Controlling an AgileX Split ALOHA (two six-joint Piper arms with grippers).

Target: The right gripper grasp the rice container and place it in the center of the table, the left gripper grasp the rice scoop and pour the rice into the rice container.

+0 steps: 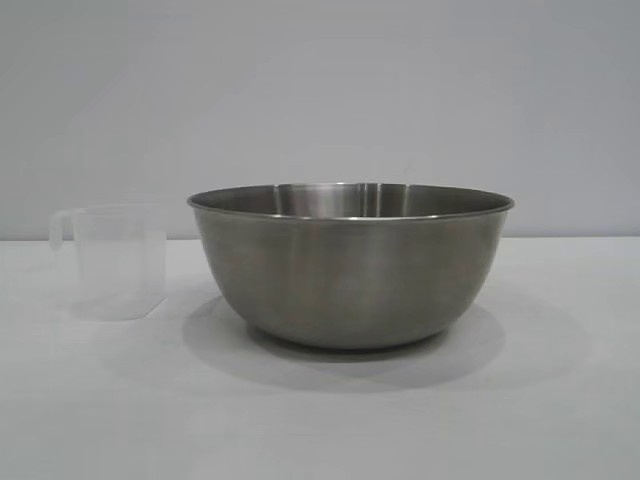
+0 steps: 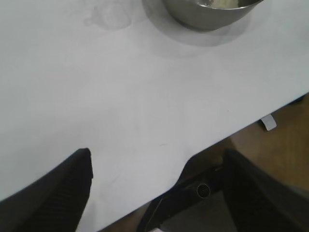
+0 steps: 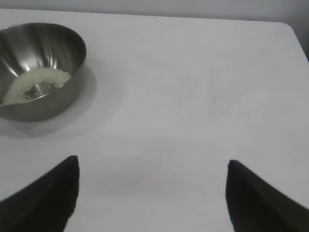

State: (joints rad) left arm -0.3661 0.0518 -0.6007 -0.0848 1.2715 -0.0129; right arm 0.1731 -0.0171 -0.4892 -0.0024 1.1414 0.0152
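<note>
The bowl (image 1: 350,265) is seen mid-table with rice (image 3: 34,83) already inside; the scoop (image 1: 112,262) stands just to its left. Both the left gripper (image 2: 159,193) and right gripper (image 3: 152,193) are spread wide, well apart from everything. The light scoop could be knocked over if reached for again.

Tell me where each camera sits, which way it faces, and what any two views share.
Exterior: level with the table, facing the rice container and rice scoop; no robot parts show.
Left wrist: above the table edge, looking past the open left gripper.
Right wrist: above the table, behind the open right gripper, seeing the rice.
Shared: all show the rice container.
</note>
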